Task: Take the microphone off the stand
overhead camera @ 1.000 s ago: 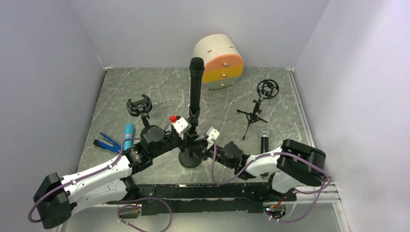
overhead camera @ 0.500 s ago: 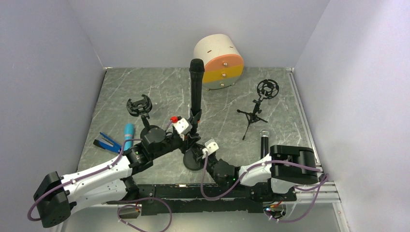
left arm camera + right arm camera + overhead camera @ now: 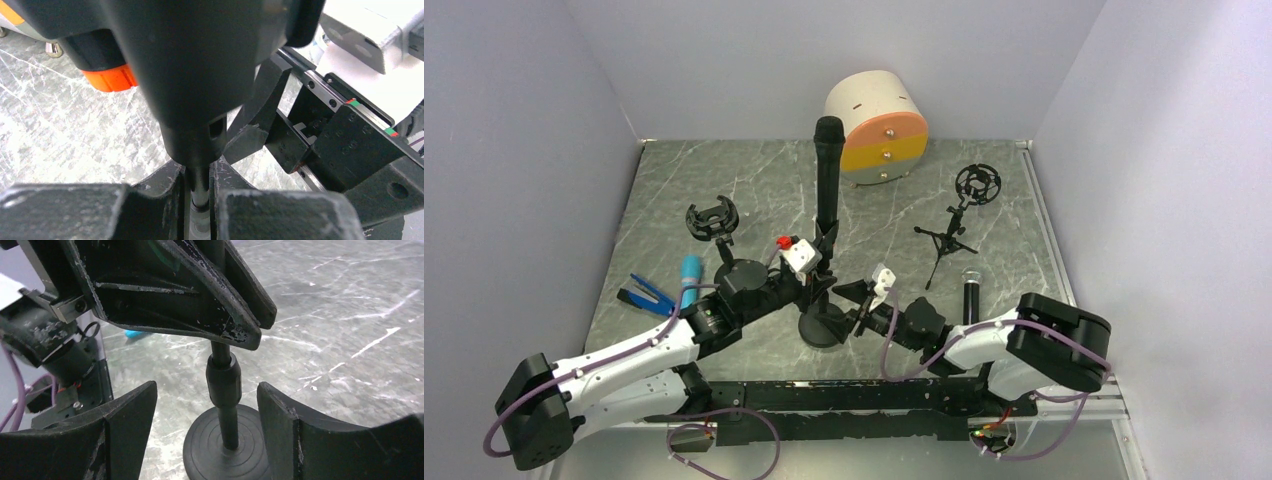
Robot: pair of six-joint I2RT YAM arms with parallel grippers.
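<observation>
The microphone (image 3: 828,170) stands upright in its stand (image 3: 821,326) near the middle of the worktop (image 3: 724,190), seated head-up in the clip (image 3: 826,240) at the top of a thin pole. Neither claw is on its body, so I judge the removal itself not yet begun. This looks like bracing.

My left claw (image 3: 820,284) reaches in from the left and is closed on the pole (image 3: 200,186) just beneath the clip. Its wrist view shows both fingers (image 3: 65,210) pressed against that thin rod. I read this as an anchor: the stand is tall on a small round foot (image 3: 225,452), and a pull on the microphone would likely tip it if nothing held it.

My right claw (image 3: 852,306) comes in from the right, lower down, and is open and gripping nothing. In its own view the fingers (image 3: 127,417) sit either side of the pole's lower collar (image 3: 223,382), apart from it, just above the foot.

To take the microphone, I expect this claw must rise past the left claw to the handle. The clip may hold tight, and the left grip could twist on so thin a rod. A second microphone (image 3: 970,297) lies on the worktop partly under this arm, sticking out behind it, so I would avoid sweeping that way.
</observation>
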